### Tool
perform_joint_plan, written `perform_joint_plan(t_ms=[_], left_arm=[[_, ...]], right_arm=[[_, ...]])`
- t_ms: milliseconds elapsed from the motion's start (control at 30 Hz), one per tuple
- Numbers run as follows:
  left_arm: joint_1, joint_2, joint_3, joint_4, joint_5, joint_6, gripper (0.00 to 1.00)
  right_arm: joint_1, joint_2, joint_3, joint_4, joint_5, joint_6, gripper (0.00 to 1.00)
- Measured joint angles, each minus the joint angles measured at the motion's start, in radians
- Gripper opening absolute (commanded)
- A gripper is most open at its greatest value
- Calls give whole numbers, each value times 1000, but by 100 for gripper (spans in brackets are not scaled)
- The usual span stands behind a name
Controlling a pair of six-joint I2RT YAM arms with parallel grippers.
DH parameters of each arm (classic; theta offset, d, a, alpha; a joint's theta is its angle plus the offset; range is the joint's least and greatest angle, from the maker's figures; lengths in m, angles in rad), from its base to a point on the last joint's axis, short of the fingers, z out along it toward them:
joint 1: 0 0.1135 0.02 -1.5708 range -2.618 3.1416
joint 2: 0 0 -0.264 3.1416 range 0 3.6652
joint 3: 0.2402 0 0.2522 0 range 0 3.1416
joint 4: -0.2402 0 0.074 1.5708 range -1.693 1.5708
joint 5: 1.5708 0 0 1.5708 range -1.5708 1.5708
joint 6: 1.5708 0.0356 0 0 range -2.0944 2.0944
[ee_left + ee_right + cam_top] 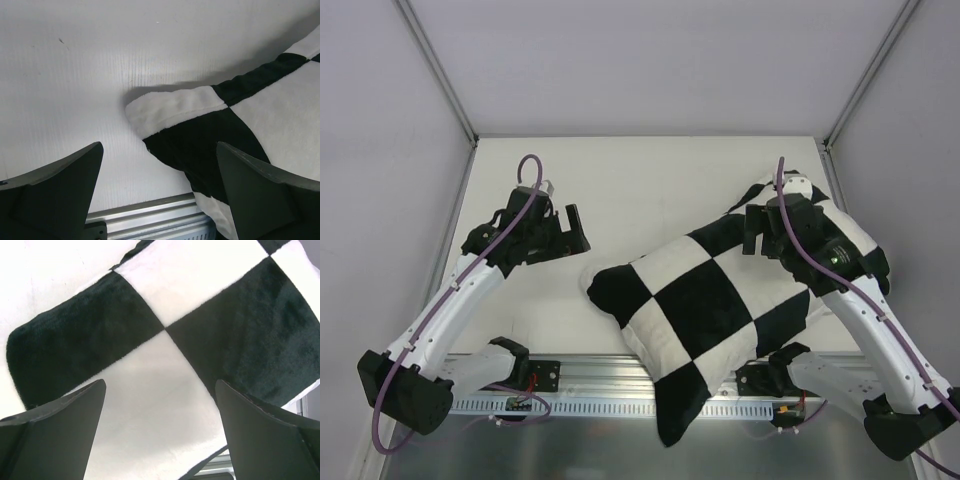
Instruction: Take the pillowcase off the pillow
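Observation:
The black-and-white checkered pillowcase (710,300) lies diagonally across the table's right half, and its near corner hangs over the front rail. It is plump and full; the white pillow inside it is hidden. My left gripper (576,228) is open and empty, well above the table just left of the pillowcase's left corner (190,130). In the left wrist view that corner lies between and ahead of my open gripper (159,146). My right gripper (752,232) is open and empty above the far right part of the pillowcase (165,340), its jaws wide over a white square (160,382).
The white table (650,180) is walled by grey panels with metal posts at the back corners. An aluminium rail (590,375) runs along the front edge and shows in the left wrist view (150,215). Both arm bases sit on it.

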Motion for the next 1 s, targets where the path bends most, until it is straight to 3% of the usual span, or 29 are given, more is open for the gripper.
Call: perform_joint_plan(t_ms=[300,500,633,900,1000], left_arm=[[0,0,-9,-6,-7,-42,99],[-43,35,-9,-6,70,-48,99],[-228,59,18,-14,63,-52,99],[-777,275,272,2,-72,-79,99],[-890,354,325,13,-87,-77,99]], right_arm=[[0,-43,-34,18,37,-10,96],[0,-108,-29,-6,88,-45,96],[0,-108,41,-58,184,-56,96],[0,-188,114,-93,337,-72,96],[0,-213,116,-101,368,-76,96]])
